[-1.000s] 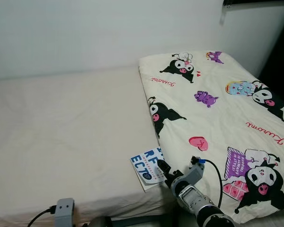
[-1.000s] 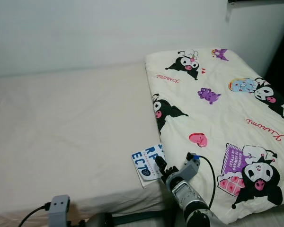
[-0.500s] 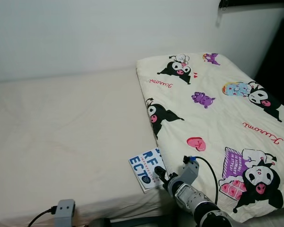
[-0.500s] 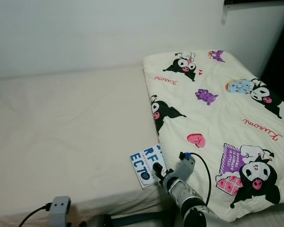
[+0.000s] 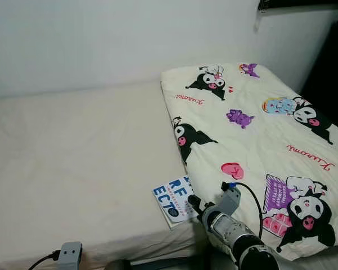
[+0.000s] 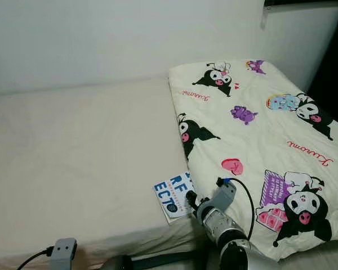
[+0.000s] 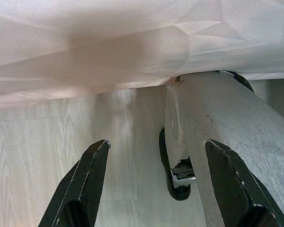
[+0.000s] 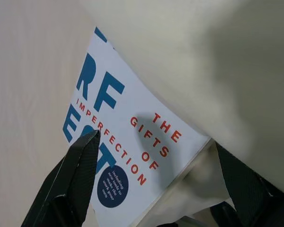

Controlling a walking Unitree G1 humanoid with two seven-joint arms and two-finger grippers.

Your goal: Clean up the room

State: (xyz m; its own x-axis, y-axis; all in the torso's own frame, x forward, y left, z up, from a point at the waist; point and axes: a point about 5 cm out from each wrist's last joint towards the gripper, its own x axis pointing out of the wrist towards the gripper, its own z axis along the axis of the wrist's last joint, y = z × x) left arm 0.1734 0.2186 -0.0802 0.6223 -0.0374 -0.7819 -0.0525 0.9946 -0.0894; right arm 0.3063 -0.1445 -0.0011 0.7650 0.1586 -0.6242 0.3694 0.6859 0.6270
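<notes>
my right gripper [image 8: 151, 184]: fingers spread, nothing held, now over the book's near corner | book [image 5: 174, 199]: flat at the bed [image 5: 73, 169] edge, half tucked under the quilt [image 5: 253, 135] | change: I've edged closer | left gripper [image 7: 154, 189]: spread, idle by the floor | next: probably grasp the book.

A white book [image 5: 175, 200] with big blue letters, smaller red words and a dark blue round badge lies flat, cover up, on the cream bed [image 5: 73, 163] near its front edge. One side is tucked under the edge of the cartoon-printed blanket [image 5: 253, 140], which covers part of the cover.
</notes>
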